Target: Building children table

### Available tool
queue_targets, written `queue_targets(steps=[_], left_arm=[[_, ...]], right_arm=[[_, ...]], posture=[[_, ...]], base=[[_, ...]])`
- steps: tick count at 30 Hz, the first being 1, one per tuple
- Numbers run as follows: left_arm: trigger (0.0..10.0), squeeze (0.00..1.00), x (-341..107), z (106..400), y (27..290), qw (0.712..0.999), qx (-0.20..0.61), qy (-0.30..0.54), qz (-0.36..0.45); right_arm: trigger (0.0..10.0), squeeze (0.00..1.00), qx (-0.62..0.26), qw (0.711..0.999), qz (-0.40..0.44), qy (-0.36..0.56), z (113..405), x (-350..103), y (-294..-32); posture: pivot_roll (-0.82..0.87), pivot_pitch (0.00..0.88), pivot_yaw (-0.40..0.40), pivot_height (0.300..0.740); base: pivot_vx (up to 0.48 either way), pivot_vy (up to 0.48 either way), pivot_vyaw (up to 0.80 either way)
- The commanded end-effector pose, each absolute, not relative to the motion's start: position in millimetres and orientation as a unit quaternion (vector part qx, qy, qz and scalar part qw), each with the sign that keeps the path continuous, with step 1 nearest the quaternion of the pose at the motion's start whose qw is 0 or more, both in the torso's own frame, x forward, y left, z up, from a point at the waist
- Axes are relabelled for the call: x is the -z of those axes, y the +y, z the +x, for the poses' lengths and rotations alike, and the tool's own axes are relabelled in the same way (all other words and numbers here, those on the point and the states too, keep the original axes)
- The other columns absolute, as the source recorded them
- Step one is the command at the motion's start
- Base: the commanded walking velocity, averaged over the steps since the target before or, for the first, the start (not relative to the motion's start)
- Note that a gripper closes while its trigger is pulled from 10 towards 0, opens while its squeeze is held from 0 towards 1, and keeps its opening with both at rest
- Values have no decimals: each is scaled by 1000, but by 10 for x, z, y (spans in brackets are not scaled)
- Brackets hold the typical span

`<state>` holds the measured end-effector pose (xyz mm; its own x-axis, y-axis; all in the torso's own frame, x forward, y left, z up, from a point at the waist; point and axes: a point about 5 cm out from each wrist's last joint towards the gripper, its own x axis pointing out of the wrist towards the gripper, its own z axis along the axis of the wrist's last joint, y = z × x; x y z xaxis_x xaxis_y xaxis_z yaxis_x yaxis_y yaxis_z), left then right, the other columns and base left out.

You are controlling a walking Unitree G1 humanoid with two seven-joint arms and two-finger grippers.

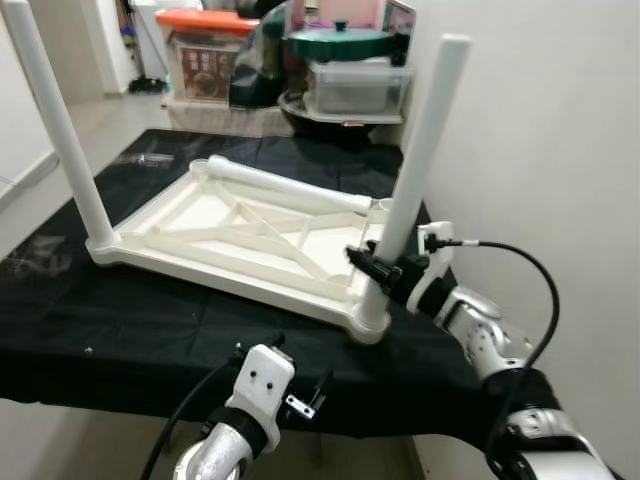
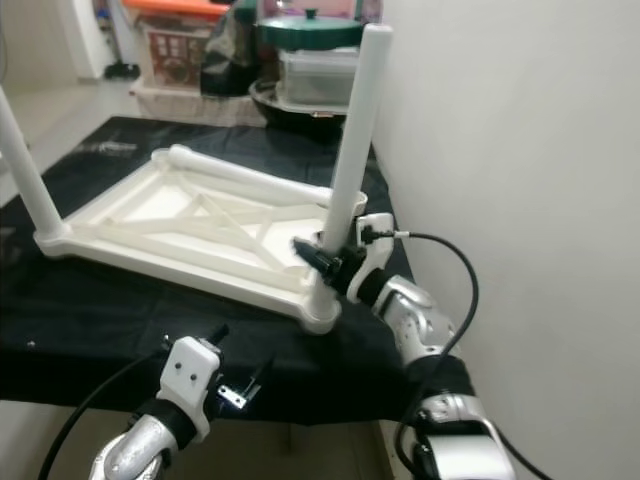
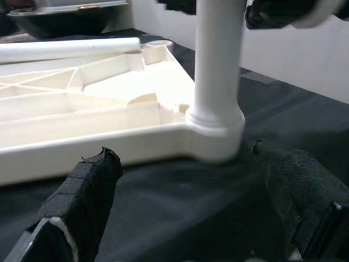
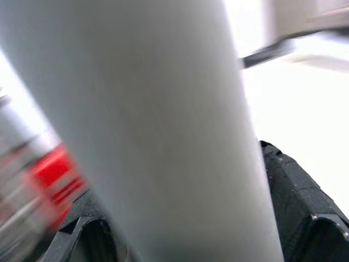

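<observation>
Two pincers: right pincer (image 1: 372,268) clamped around the upright leg (image 1: 415,160), left pincer (image 1: 300,385) wide, low before the tabletop (image 1: 215,250).

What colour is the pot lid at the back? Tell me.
Dark green lid; clearest in the left eye view.

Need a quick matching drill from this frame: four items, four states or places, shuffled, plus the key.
Items
1. Right gripper
2. Left gripper
3. Loose leg
4. Far leg

States or places
A. Lying flat across the upturned tabletop
B. Open, low at the near edge of the black cloth
C. Closed around the near leg
D. Standing upright in the left corner socket

Pairs: 1-C, 2-B, 3-A, 4-D
</observation>
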<state>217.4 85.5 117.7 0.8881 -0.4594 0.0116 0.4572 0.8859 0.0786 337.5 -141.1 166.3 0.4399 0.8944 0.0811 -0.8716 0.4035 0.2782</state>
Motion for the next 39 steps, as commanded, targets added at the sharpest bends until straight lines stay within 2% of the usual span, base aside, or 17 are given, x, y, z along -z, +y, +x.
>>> queue_targets(steps=[1, 5, 6, 8, 9, 11, 14, 15, 16, 17, 19, 23, 24, 25, 27, 34, 39], left_arm=[[10000, 0, -1119, 2153, 857, 971, 238, -3, 36], [10000, 0, -1119, 2151, 857, 971, 238, -3, 36], [10000, 0, -1117, 2150, 856, 971, 238, -2, 36], [10000, 0, -1116, 2148, 856, 971, 238, -2, 36], [10000, 0, -1115, 2147, 856, 971, 238, -2, 36], [10000, 0, -1115, 2147, 856, 971, 238, -2, 36], [10000, 0, -1114, 2150, 860, 971, 237, -2, 36], [10000, 0, -1114, 2151, 861, 971, 237, -2, 36], [10000, 0, -1114, 2151, 861, 971, 237, -2, 36], [10000, 0, -1113, 2153, 863, 971, 237, -2, 36], [10000, 0, -1113, 2154, 863, 971, 237, -2, 37], [10000, 0, -1115, 2155, 867, 971, 238, -2, 36], [10000, 0, -1117, 2157, 868, 971, 238, -2, 36], [10000, 0, -1117, 2157, 868, 971, 238, -2, 36], [10000, 0, -1120, 2160, 869, 971, 238, -2, 37], [10000, 0, -1125, 2163, 871, 971, 237, -2, 38], [10000, 0, -1127, 2166, 870, 971, 237, -3, 38]], right_arm=[[10000, 0, -594, 792, 134, 46, 3277, -1685, -1250], [10000, 0, -631, 767, 102, 48, 3248, -1679, -1154], [4039, 0, -629, 771, 92, 45, 3269, -1671, -1127], [4039, 0, -626, 774, 87, 44, 3285, -1665, -1111], [0, 0, -617, 782, 80, 45, 3319, -1660, -1098], [0, 0, -615, 784, 77, 48, 3325, -1661, -1096], [0, 0, -437, 897, 42, 50, 3653, -1626, -1197], [0, 0, -396, 916, 37, 52, 3709, -1620, -1245], [0, 0, -396, 916, 37, 52, 3709, -1620, -1245], [0, 0, -333, 940, 45, 61, 3779, -1609, -1365], [0, 0, -322, 944, 48, 62, 3791, -1606, -1387], [0, 0, -72, 992, 51, 94, 3904, -1516, -1876], [0, 0, 17, 993, 49, 102, 3884, -1469, -2062], [0, 0, 17, 993, 49, 102, 3884, -1469, -2062], [0, 0, 136, 984, 37, 111, 3815, -1387, -2290], [0, 0, 297, 946, 38, 122, 3700, -1271, -2431], [0, 0, 352, 927, 27, 125, 3692, -1280, -2414]], posture=[[116, 0, -88, 740], [116, 0, -87, 740], [120, 0, -89, 740], [120, 0, -89, 740], [122, 0, -89, 740], [122, 0, -89, 740], [121, 0, -89, 740], [121, 0, -89, 740], [121, 0, -89, 740], [120, 0, -88, 740], [120, 0, -88, 740], [116, 0, -86, 740], [117, 0, -85, 740], [117, 0, -85, 740], [117, 0, -85, 740], [120, 0, -83, 740], [122, 0, -84, 740]], base=[[0, 0, 0], [0, 0, 0], [0, 0, 0], [0, 0, 0], [0, 0, 0], [0, 0, 0], [0, 0, 0], [0, 0, 0], [0, 0, 0], [0, 0, 0], [0, 0, 0], [0, 0, 0], [0, 0, 0], [0, 0, 0], [0, 0, 0], [0, 0, 0], [0, 0, 0]])
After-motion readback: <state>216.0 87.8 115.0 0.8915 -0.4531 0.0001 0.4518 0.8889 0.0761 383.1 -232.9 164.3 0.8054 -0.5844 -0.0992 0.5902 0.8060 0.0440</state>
